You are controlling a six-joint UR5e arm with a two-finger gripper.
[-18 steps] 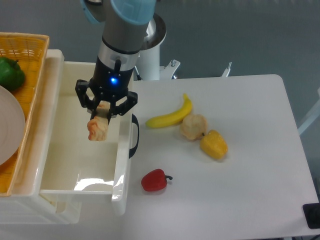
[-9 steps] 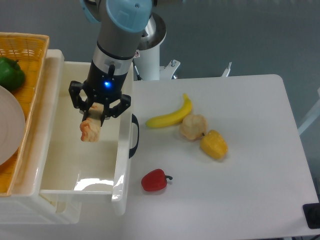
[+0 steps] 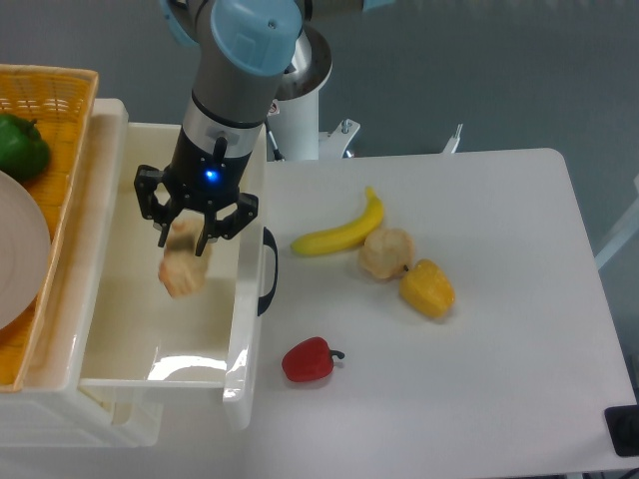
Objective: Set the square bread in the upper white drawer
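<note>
Setting: a white table [image 3: 479,329] in front of a grey backdrop, with the white arm pedestal [image 3: 298,125] behind it.
Fingers: the gripper [image 3: 184,238] hangs over the upper white drawer [image 3: 242,329], its black fingers [image 3: 211,232] spread apart and pointing down.
Grasp: the fingers appear to hold nothing; the square bread [image 3: 181,271] sits just below the fingertips, looks blurred, and I cannot tell whether a tip touches it.
Bread position: within the drawer's outline, near its middle, tilted; whether it rests on the floor is unclear.
Drawer: pulled out toward the table, black handle [image 3: 268,271] on its front wall, glossy floor bare apart from the bread.
Basket: a woven orange basket [image 3: 60,95] at the far left holds a green pepper [image 3: 20,145] and a white plate [image 3: 20,259].
Table items: a banana [image 3: 344,230], a beige bun [image 3: 385,252] touching a yellow lump [image 3: 427,288], and a red pepper [image 3: 309,360] near the drawer front.
</note>
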